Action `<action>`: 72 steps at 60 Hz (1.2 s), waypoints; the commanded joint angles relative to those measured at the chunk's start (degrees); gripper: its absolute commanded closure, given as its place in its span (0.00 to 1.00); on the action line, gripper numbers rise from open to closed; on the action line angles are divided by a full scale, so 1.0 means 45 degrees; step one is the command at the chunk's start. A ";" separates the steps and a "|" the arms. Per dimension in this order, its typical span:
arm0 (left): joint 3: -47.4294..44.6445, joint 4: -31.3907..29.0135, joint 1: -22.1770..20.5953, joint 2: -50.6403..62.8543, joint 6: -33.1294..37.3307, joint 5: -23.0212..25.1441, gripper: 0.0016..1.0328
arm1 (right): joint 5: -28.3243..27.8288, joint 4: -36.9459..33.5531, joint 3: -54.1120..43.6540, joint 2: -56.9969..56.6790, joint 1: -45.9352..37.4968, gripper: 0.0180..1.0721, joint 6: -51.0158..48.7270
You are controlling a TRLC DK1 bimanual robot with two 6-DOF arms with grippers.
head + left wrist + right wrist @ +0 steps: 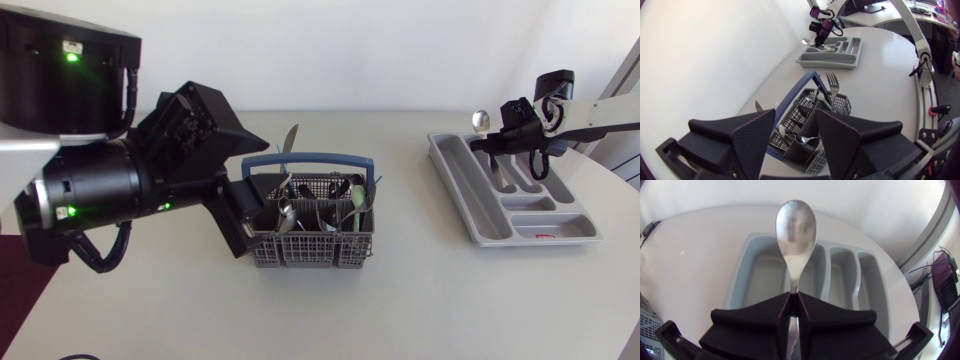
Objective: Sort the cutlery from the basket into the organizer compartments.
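Table: pale top with a rounded right edge. A wide bare stretch lies between the basket and the organizer, and more open surface lies toward the near edge.
Left arm: bulky black links come in from the left edge and take up most of that side of the table.
Basket: grey mesh, left of the table's middle and well apart from the organizer. Its blue handle arches over the top.
Organizer: grey tray set at an angle near the right edge. One long compartment runs along its left side, with shorter ones beside it.
Right arm: comes in from the right edge and ends over the organizer's far half.
Left gripper: fingers spread wide and released, gripping nothing. It sits at the basket's left end, with the mesh rim between and ahead of the fingers.
Right gripper: clenched on the spoon's handle from both sides.
Cutlery: upright and crowded in the basket's pockets. A knife rises at the far side and a fork stands tines up.
Spoon: held over the organizer's far end, with its bowl reaching past the rim toward bare table.
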 commanded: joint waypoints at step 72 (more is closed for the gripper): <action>-0.0191 -0.0347 -0.1333 0.0342 0.0266 -0.0306 0.45 | 0.0509 -0.0242 -0.1682 -0.1540 -0.0294 0.28 -0.0198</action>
